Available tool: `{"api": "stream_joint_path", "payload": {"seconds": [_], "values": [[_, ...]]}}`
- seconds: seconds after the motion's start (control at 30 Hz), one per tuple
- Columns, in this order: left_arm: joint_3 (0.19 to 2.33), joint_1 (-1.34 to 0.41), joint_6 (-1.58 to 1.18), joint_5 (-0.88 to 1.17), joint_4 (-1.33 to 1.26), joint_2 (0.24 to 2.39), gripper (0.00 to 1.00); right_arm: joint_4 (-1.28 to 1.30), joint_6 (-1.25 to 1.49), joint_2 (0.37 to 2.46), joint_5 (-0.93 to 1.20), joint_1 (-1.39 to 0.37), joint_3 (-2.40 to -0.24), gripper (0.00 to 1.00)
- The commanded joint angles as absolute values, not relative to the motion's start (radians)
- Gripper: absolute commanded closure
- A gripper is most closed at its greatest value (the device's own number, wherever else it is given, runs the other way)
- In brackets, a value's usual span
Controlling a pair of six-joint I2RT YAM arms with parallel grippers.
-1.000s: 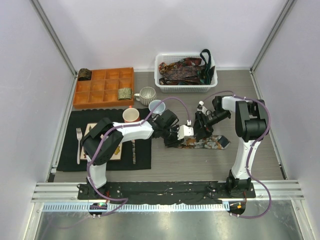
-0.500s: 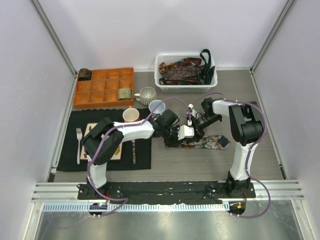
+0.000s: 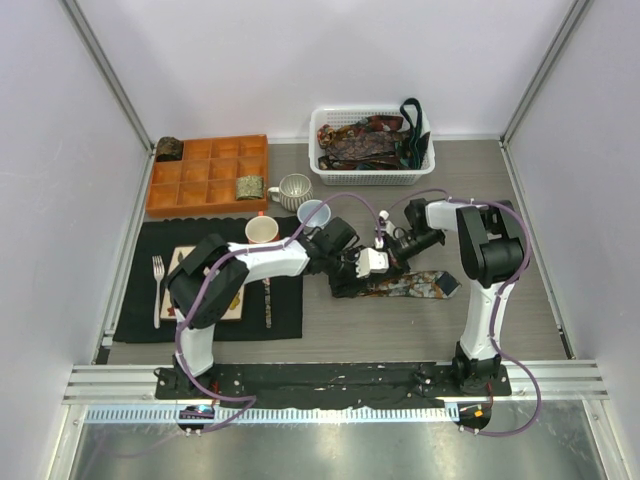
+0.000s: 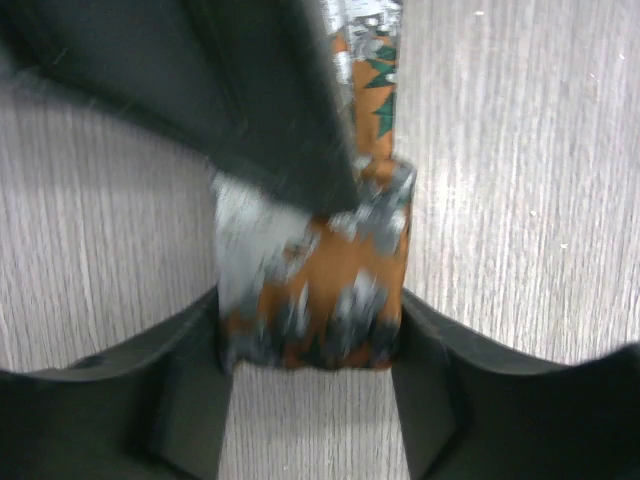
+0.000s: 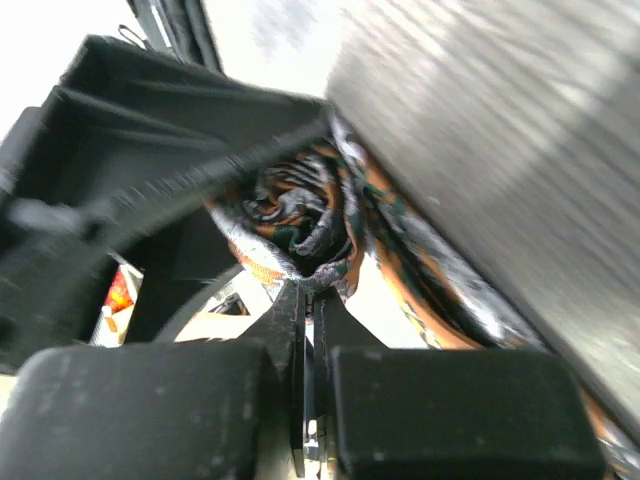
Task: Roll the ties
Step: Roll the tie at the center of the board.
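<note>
**Half-rolled tie (image 3: 412, 285), loose length pointing right**

From above: it lies on the tabletop (image 3: 380, 330), with the left gripper (image 3: 368, 263) and right gripper (image 3: 392, 254) meeting at its coil (image 3: 375, 268).
Left wrist: jaws opening at the coil's sides.
Right wrist: jaws pressed together at the coil's edge.

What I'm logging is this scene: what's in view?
tie on the table: one, rust and grey pattern, centre, partly rolled
basket: one, white, back
ties in basket: several, red-brown, one dark green
tray: one, orange, back left
rolled ties: two, mottled olive, at the tray
cups: three, cream, pale blue, pinkish, right of tray
placemat: one, black, left
fork: one, silver, on placemat
plate: one, floral, on placemat
left gripper: black, opening around that tie
right gripper: black, shut on its core
</note>
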State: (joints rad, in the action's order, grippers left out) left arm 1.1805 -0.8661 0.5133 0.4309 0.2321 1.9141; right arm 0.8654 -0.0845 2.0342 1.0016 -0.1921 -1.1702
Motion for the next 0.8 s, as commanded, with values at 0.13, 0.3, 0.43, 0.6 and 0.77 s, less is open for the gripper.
{"api": "stream_joint_path", "payload": {"seconds": [0.13, 0.3, 0.43, 0.6, 0.77], "values": [[1.117, -0.819, 0.287, 0.43, 0.092, 1.761, 0.19, 0.839, -0.175, 2.092, 0.772, -0.141, -1.157, 0.99], [1.083, -0.819, 0.212, 0.344, 0.028, 1.596, 0.0, 0.844, -0.186, 2.108, 0.756, -0.138, -1.166, 0.99], [0.97, -0.821, 0.126, 0.342, -0.218, 1.488, 0.0, 0.853, -0.199, 2.114, 0.753, -0.135, -1.17, 0.99], [1.034, -0.821, 0.351, 0.523, -0.057, 1.546, 0.0, 0.854, -0.204, 2.12, 0.753, -0.137, -1.178, 0.99], [1.009, -0.819, 0.399, 0.598, -0.159, 1.658, 0.0, 0.887, -0.232, 2.157, 0.77, -0.137, -1.229, 0.99]]}}
